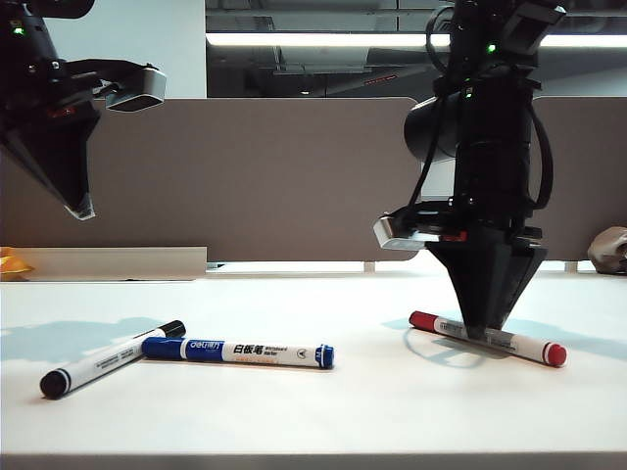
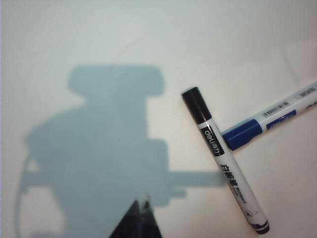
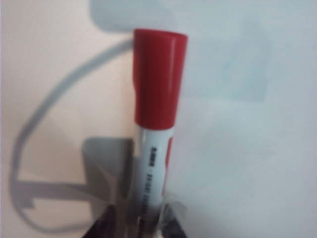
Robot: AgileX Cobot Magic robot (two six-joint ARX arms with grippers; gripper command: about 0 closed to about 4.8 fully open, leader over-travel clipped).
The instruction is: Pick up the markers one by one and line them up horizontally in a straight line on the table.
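Exterior view shows three markers on the white table point(image 1: 323, 411), one of each colour: a black marker point(image 1: 110, 358), a blue marker point(image 1: 238, 352) and a red marker point(image 1: 488, 338). Two grippers are in sight. The left gripper point(image 1: 83, 208) hangs high in the air with its fingers pressed together and nothing between them; the black and blue markers lie on the table below it and off to its inner side, the black one angled, its barrel touching the blue one's cap so the pair forms a shallow V. The right gripper point(image 1: 487, 331) points straight down with its tips at the table, astride the middle of the red marker; in the right wrist view the red marker point(image 3: 154, 124) runs up between the two fingers point(image 3: 111, 218), its red cap lying beyond the tips, and the fingers stand close on either side of the barrel, though the blur hides whether they press it yet. Both red ends lie flat on the table. The blue marker's barrel carries a blue "deli" band and Chinese characters in black; the left wrist view reads "deli" on the black marker point(image 2: 224, 161) too, above more small print too fine to make out, with the blue marker's cap against its side. Grey-brown divider panels point(image 1: 245, 176) stand along the table's back edge, a long ceiling light strip point(image 1: 323, 40) glowing above them.
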